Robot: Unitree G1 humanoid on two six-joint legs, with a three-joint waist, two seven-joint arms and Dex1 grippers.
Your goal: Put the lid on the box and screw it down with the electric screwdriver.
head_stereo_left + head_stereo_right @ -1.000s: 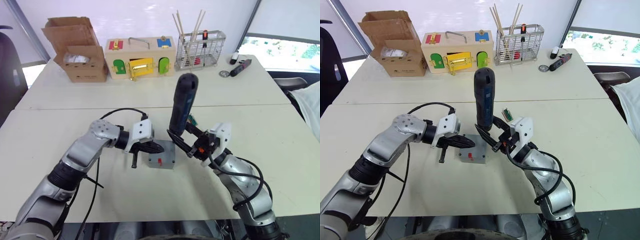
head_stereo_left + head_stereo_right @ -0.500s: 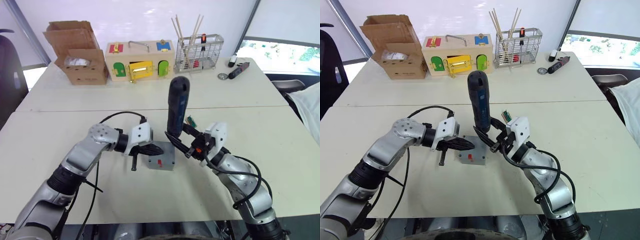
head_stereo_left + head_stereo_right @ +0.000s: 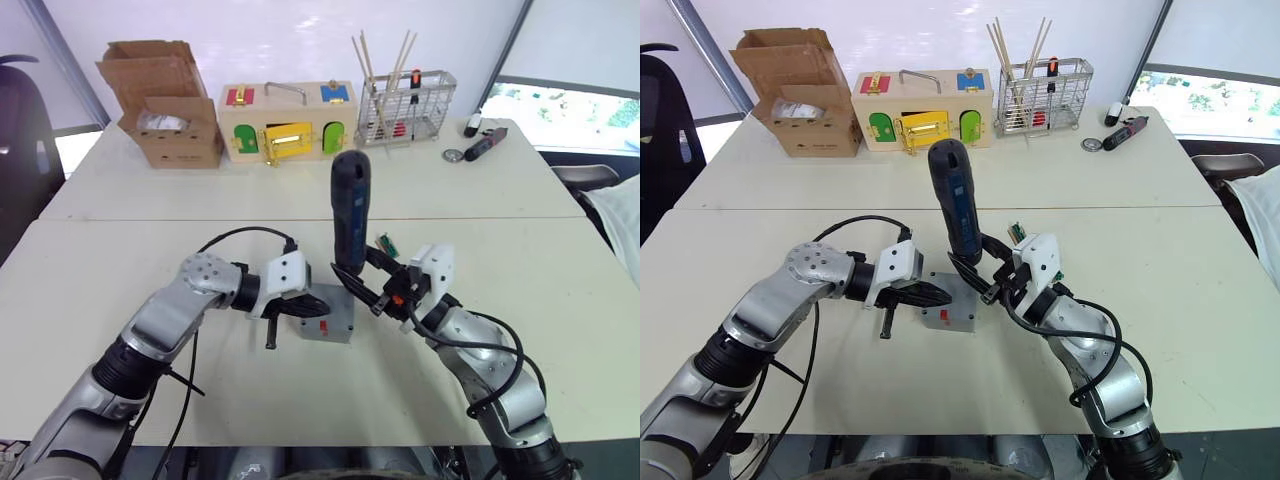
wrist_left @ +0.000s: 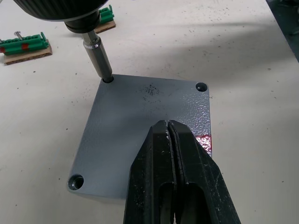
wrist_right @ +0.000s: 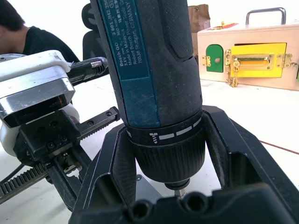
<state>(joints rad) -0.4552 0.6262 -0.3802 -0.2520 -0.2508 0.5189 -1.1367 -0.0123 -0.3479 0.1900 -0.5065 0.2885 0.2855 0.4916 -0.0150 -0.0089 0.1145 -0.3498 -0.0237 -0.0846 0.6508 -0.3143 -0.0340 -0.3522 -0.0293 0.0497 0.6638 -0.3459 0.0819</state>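
Two white tabletops [image 3: 120,270] are seen set end to end, under a pale wall. Along the far edge one cardboard box [image 3: 165,117], one wooden box [image 3: 290,122] with coloured doors and one wire basket [image 3: 408,92] of sticks are lined up; a small black-and-red tool [image 3: 484,146] lies further right.

Near the front edge one grey box [image 3: 330,316] sits flat, its lid [image 4: 145,128] already laid on top, so the inside is hidden. Three corner holes are counted in the left wrist view; the fourth corner is covered by the left gripper [image 4: 170,135]. A red mark [image 4: 203,140] shows on the lid's top, at one edge, partly cut off by the same gripper.

The left jaws are pressed together, empty, tips resting over the lid.

One screwdriver [image 3: 350,215] is held upright in the right gripper [image 3: 985,275], jaws clamped around its collar. Its bit [image 4: 99,60] is seated in one corner hole. The bit is hard to make out in the head views.

Two green clips [image 4: 25,44] lie just beyond the box; a person [image 5: 18,32] is partly seen behind.
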